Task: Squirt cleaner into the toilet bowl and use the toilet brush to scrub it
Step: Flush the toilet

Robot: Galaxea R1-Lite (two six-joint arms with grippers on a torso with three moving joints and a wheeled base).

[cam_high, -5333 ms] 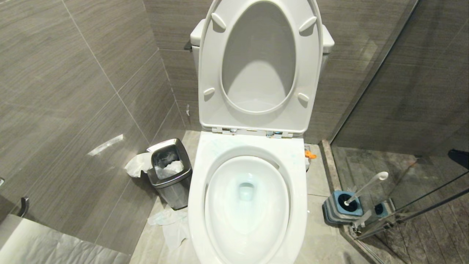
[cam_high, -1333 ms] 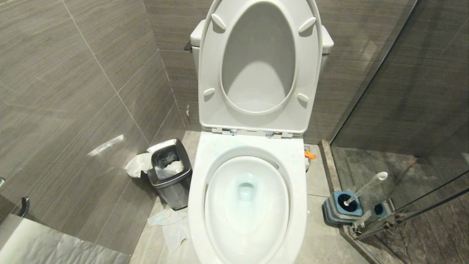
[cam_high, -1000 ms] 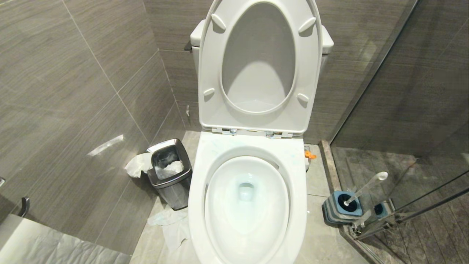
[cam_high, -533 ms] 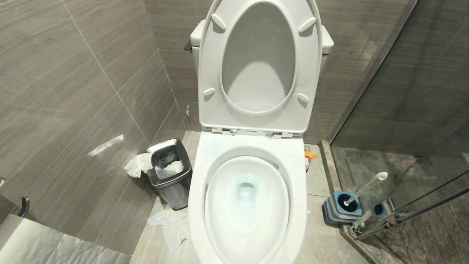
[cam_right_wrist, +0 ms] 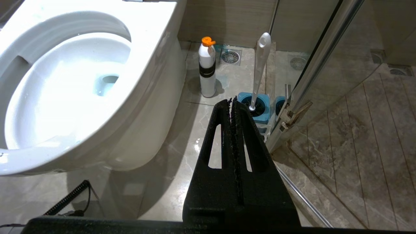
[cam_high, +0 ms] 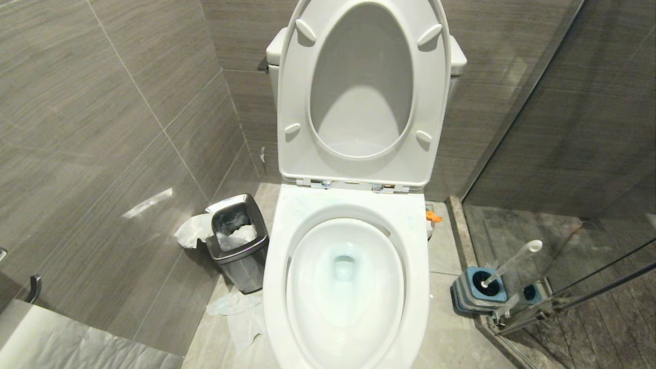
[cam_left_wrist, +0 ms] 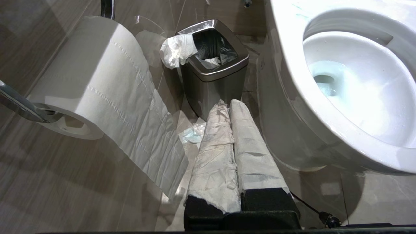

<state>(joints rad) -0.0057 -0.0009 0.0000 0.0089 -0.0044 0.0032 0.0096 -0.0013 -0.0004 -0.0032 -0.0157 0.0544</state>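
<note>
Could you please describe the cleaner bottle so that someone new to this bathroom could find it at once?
Start at the toilet bowl and look at the floor on the glass-door side. The cleaner bottle stands upright there, between the bowl and the toilet brush in its blue holder. It alone has an orange cap and a black band.

Left gripper (cam_left_wrist: 229,103): two long fingers (cam_left_wrist: 214,156) wrapped in creased white paper, mounted on a black base; a thin black cable is seen beside it. Right gripper (cam_right_wrist: 232,101): two black wedge-shaped fingers (cam_right_wrist: 221,146) with slotted cut-outs and ridged inner faces; a coiled black cable (cam_right_wrist: 70,195) is seen nearby.
</note>
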